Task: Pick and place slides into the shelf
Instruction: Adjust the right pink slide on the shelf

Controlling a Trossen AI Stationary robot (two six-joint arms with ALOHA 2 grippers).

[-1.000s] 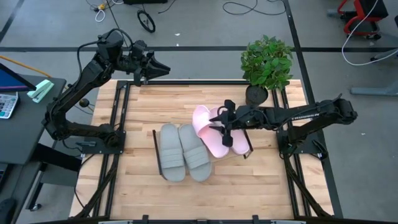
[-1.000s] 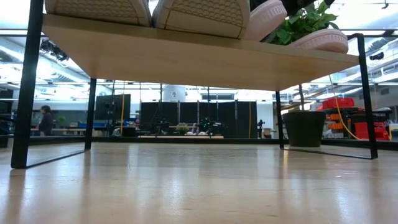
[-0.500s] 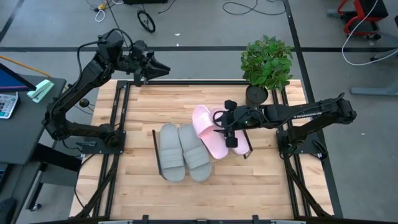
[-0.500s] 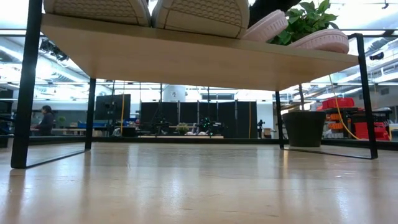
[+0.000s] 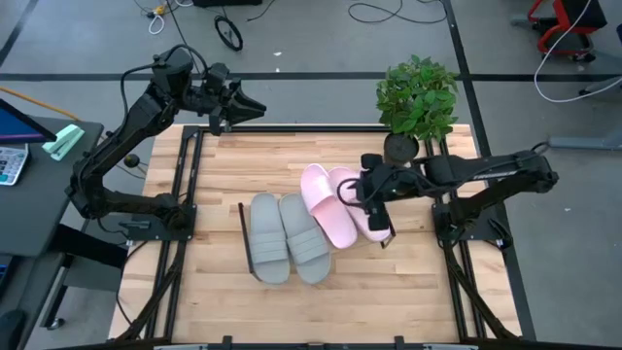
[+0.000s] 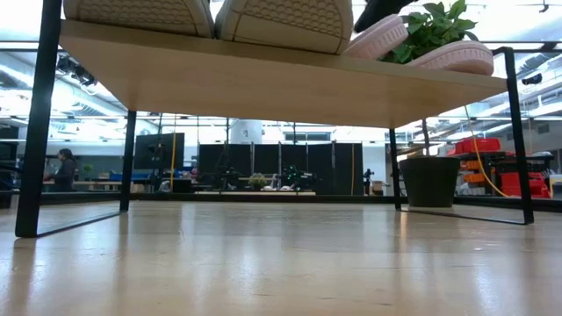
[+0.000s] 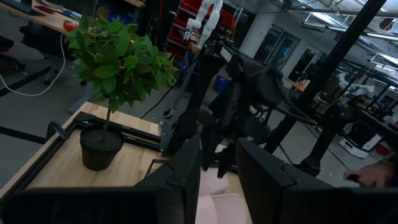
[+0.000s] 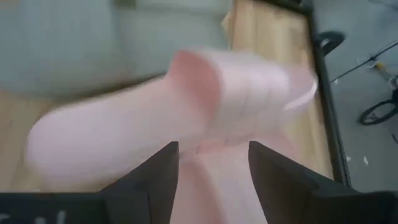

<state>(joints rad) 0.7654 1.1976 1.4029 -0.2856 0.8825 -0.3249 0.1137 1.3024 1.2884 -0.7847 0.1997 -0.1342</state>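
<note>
High view: four slides on the shelf [image 5: 245, 233], right end effector [image 5: 371, 192] beside the pink pair.

Pale grey slides [image 5: 287, 237] lie side by side at mid-board, touching; pink slides [image 5: 335, 204] lie just beside them toward the potted plant [image 5: 418, 102], overlapping slightly. In the right wrist view the right end effector stands with fingers [image 8: 145, 174] spread over a pink strap, holding nothing. Left end effector [image 5: 251, 108] hovers at the bench's far edge, well apart; its fingers sit partly parted with nothing between them. Judged from their look, the slides are light, soft and compliant, unlikely to break or slip; the wide strap offers the surest hold, since the sole edge would likely flex under a pinch.
</note>
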